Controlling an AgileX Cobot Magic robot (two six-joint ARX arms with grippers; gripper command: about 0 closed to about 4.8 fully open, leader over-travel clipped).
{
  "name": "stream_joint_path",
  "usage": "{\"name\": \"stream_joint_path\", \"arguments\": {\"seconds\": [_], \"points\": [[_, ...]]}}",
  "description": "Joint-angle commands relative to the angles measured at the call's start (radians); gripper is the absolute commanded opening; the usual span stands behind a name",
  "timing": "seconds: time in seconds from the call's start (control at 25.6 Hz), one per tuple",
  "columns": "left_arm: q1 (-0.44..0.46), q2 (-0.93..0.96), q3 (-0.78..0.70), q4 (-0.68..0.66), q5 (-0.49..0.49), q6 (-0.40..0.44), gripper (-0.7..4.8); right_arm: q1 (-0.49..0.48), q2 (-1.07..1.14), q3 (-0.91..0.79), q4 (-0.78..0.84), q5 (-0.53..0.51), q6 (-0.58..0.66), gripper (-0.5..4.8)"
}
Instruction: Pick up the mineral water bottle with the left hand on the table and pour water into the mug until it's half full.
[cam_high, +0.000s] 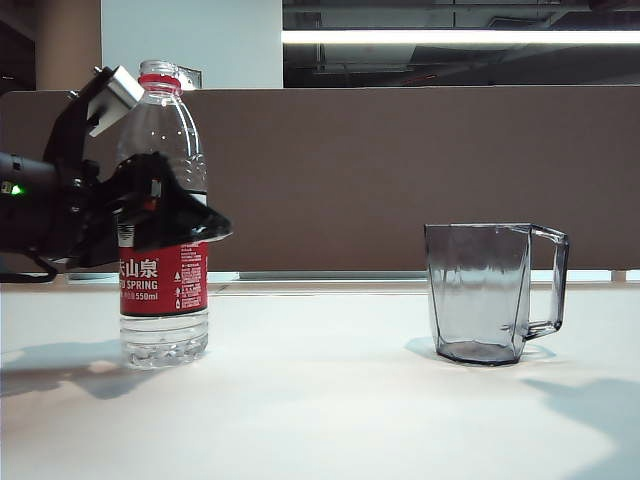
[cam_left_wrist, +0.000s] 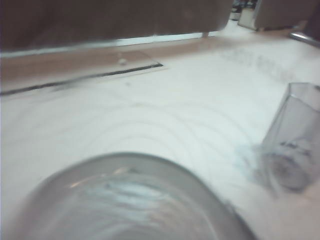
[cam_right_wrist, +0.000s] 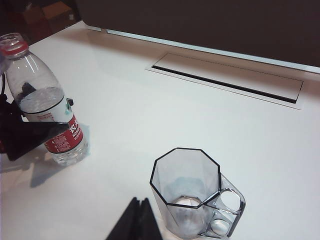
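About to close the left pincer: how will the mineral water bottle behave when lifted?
The mineral water bottle is tall and narrow, so probably tippy if nudged. Its thin ribbed plastic may give under the left pincer. With no cap visible, squeezing or tilting could spill.

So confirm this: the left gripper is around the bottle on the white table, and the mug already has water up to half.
Not quite. The left gripper is around the mineral water bottle on the table, but the mug is empty, as the right wrist view shows. The right gripper hangs shut near it.
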Motion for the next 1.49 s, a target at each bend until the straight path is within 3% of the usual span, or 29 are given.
{"name": "stream_joint_path", "arguments": {"seconds": [0.04,0.66,0.94,1.06,1.49], "points": [[0.000,-0.001,0.002,0.016,0.011,0.001,2.50,0.001,-0.001,0.008,0.018,-0.002,-0.003,-0.02],[-0.001,-0.001,0.031,0.011,0.009,-0.005,2.50,0.001,-0.001,0.008,0.018,-0.002,-0.003,-0.02],[-0.102,-0.001,0.270,-0.315,0.003,-0.016,2.50,0.001,-0.001,0.008,0.018,-0.002,-0.003,-0.02],[-0.138,0.000,0.423,-0.492,0.003,0.063,2.50,0.001,-0.001,0.008,0.018,-0.002,-0.003,-0.02],[-0.175,0.121,0.681,-0.617,0.007,0.110,2.50,0.001,-0.001,0.008,0.018,-0.002,-0.003,-0.02]]}}
